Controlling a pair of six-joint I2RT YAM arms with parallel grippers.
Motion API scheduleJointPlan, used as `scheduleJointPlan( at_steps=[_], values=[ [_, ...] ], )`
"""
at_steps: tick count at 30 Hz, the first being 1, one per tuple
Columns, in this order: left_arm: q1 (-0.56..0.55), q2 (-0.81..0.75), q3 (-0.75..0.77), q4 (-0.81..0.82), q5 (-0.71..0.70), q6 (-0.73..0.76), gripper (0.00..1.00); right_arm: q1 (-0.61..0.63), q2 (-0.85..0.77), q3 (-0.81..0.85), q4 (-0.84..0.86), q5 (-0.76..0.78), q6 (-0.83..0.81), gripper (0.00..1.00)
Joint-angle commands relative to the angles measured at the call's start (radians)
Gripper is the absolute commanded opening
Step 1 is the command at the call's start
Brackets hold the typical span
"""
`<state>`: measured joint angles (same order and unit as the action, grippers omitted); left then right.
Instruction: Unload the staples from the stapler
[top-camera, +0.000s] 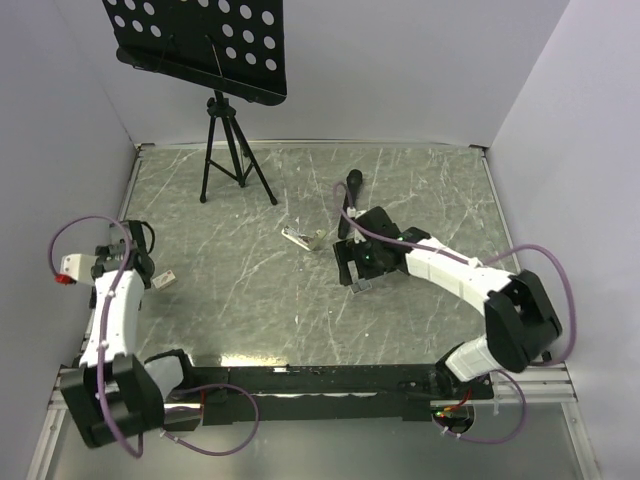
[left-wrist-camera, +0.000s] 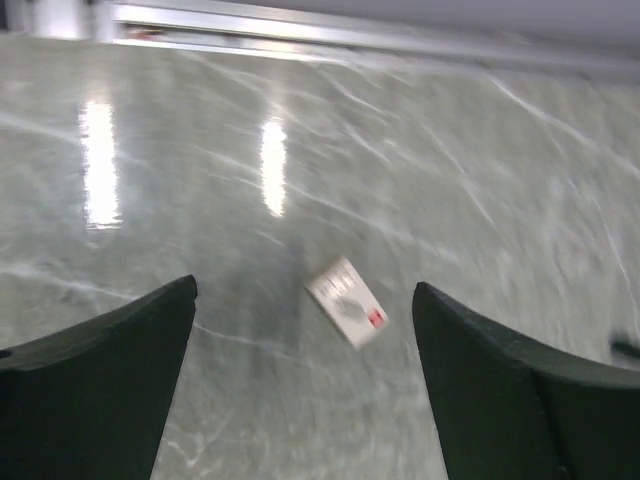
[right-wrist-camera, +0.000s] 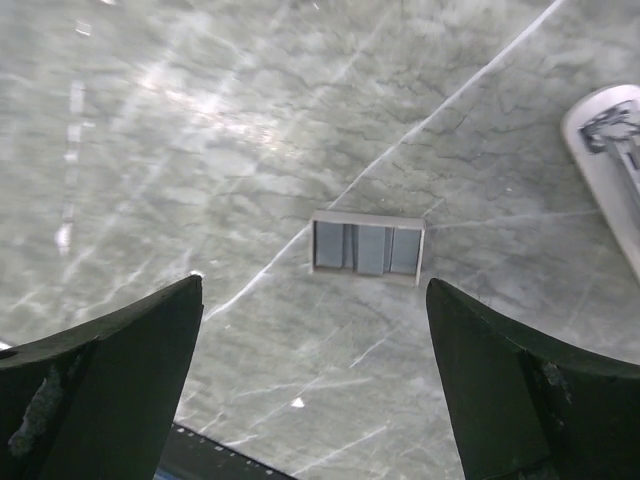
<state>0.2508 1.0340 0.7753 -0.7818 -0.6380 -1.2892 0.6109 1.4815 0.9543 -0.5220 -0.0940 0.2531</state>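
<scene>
Top view: high, from the near edge, looking down on the whole table (top-camera: 420, 190)
Left wrist: close, slanting low across the table
Right wrist: close, facing straight down
Shared: table surface, in all 3

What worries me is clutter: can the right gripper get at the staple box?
Probably yes: the right gripper hangs open over the staple box, with nothing between them.

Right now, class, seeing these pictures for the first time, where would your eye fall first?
A black perforated board on a tripod stands at the far left. In the middle lies a silvery metal piece, and near it the right gripper hangs open over a grey tray of what look like staples. The left gripper, also open, hovers over a white box.
</scene>
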Motion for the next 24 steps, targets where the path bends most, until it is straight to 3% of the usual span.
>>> scheduleJointPlan(
  at_steps=[1, 4, 5, 7, 8, 11, 13, 18, 24],
  values=[
    [0.085, 0.089, 0.059, -0.096, -0.020, -0.156, 0.85, 0.004, -0.116, 0.008, -0.033, 0.023, 0.021, 1.00],
    [0.140, 0.202, 0.065, -0.048, 0.030, -0.116, 0.74, 0.006, -0.184, 0.003, -0.053, 0.031, 0.025, 1.00],
    [0.157, 0.222, 0.068, -0.039, 0.069, -0.096, 0.61, 0.007, -0.203, 0.000, -0.056, 0.033, 0.031, 1.00],
    [0.214, 0.273, 0.067, -0.001, 0.119, -0.076, 0.46, 0.009, -0.259, -0.012, -0.050, 0.024, 0.035, 1.00],
    [0.228, 0.285, 0.062, 0.016, 0.164, -0.056, 0.32, 0.010, -0.276, -0.015, -0.047, 0.022, 0.040, 1.00],
    [0.258, 0.336, 0.079, 0.039, 0.192, -0.035, 0.10, 0.013, -0.323, -0.020, -0.050, 0.030, 0.058, 1.00],
    [0.258, 0.377, 0.094, 0.050, 0.215, -0.012, 0.01, 0.019, -0.351, -0.020, -0.055, 0.039, 0.069, 1.00],
    [0.258, 0.466, 0.088, 0.116, 0.345, 0.060, 0.01, 0.029, -0.415, -0.041, -0.023, 0.010, 0.081, 1.00],
    [0.254, 0.489, 0.068, 0.136, 0.345, 0.070, 0.01, 0.039, -0.434, -0.060, 0.004, 0.007, 0.080, 1.00]
  ],
)
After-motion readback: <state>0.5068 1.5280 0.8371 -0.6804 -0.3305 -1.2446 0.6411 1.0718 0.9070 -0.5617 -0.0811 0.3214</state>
